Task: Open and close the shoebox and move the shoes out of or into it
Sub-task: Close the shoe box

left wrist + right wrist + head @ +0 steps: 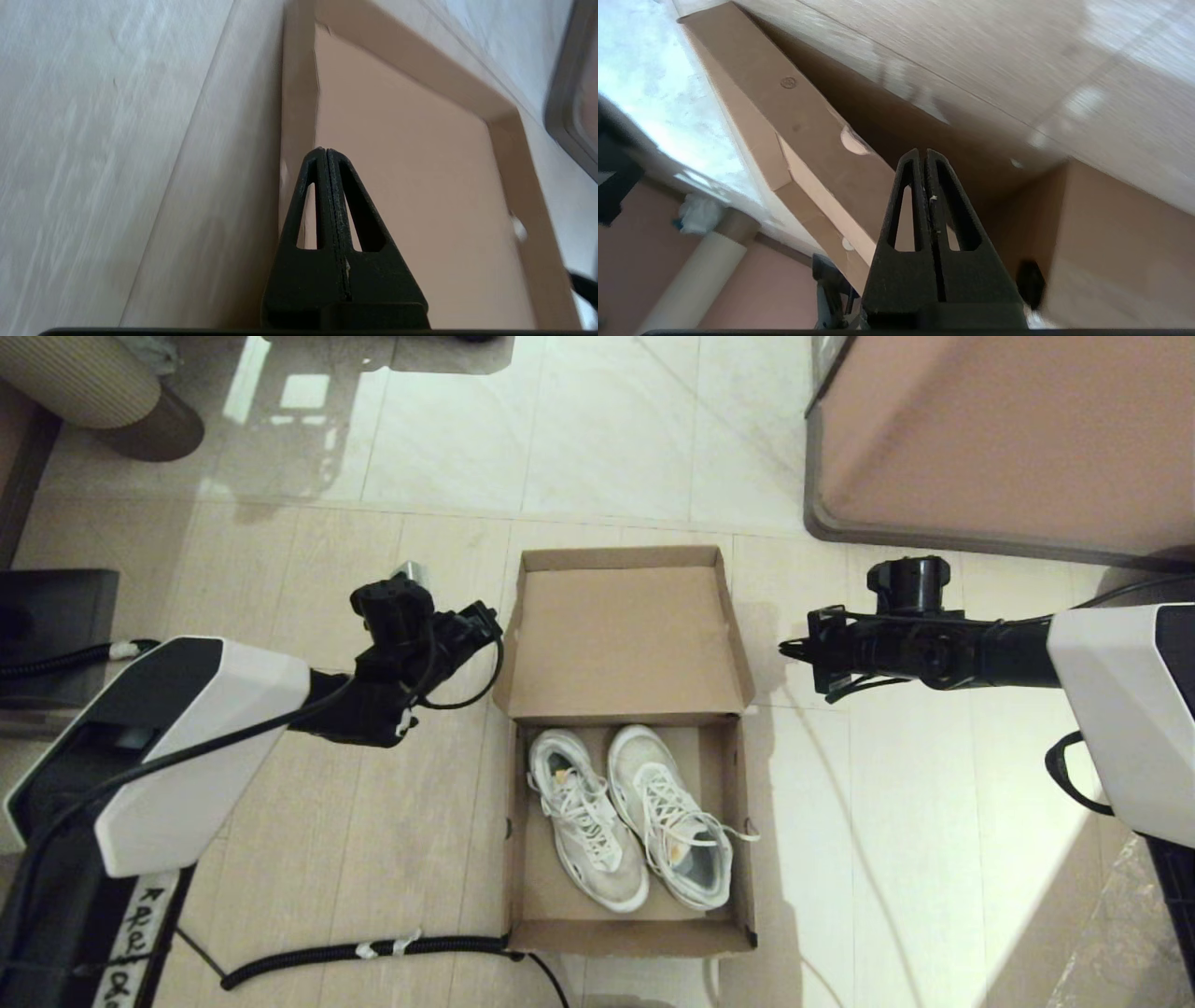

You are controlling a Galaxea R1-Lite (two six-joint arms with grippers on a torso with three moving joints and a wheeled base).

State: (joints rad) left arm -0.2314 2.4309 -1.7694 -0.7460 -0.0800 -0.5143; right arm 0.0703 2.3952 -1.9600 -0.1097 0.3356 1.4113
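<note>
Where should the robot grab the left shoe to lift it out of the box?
Probably from straight above, pinching the heel collar of the left shoe at its opening, near the lid hinge. The shoe lies sole-down in the box, toe toward the robot, so the collar's thin rim faces up. Both the left gripper and the right gripper are shut, so one must open first.

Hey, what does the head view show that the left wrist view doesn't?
Only the head view shows the shoes lying side by side in the shoebox, plus the right claw shut and beside the box.
The left wrist view shows the left claw shut, empty, close to the lid's side flap.
Both show the opened lid and the pinkish-brown block with its grey rim.
</note>
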